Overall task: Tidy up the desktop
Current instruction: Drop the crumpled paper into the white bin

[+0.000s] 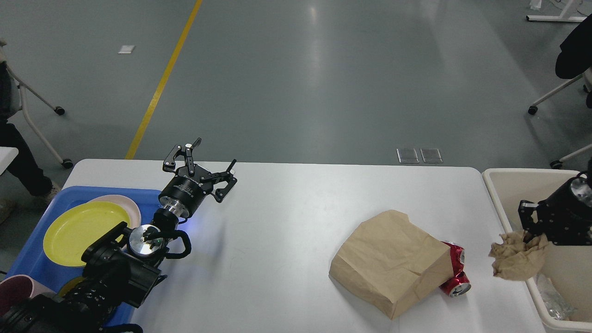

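Head view shows the desktop (286, 222), the wide white tabletop that fills the lower half of the picture, with grey floor behind its far edge. I take this desktop as my landmark.

At its left end lies a blue tray (27, 263), partly over the left edge of the desktop. In the tray I see a yellow plate (78, 231) lying on a pink plate (132, 206), and a dark pink cup (14, 291) at the near corner of the tray. My left arm rises over the tray, and the left gripper (210, 159) hangs above the far left part of the desktop, near the far edge. Its two fingers are spread wide apart and nothing is between them.

On the right half of the desktop, toward the near edge, lies a brown paper bag (388, 259). A crushed red can (455, 273) lies on its side, touching the right side of the bag.

Above the right edge of the desktop hangs a crumpled brown paper (515, 259), lifted clear of the surface. The right gripper (532, 231) pinches the top of this paper. Just beside the right end of the desktop stands a beige bin (504, 194), and the right gripper is over its left wall.
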